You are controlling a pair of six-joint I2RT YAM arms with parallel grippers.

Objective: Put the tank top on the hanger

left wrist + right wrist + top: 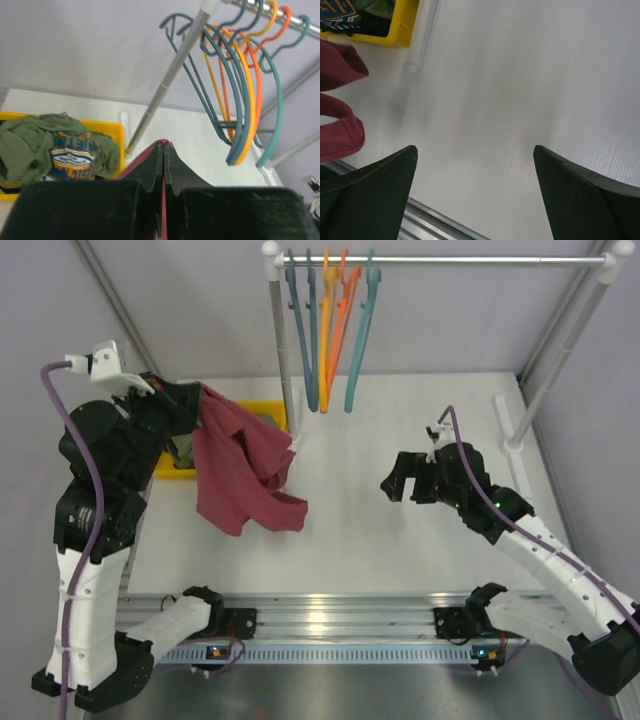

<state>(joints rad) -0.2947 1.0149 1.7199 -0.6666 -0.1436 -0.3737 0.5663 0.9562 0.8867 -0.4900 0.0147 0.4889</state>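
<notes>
Top external: left end effector (192,398) grips tank top (238,465) aloft.

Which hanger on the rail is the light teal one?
The teal hanger is at the right end of the row, beside the orange hanger; the yellow hanger and two slate-blue hangers hang further left.

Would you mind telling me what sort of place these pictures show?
Probably a robotics lab test cell, not a home: a white table carries the left arm and right arm, a small clothes rail of coloured hangers, and a yellow bin holding an olive-green garment.
</notes>
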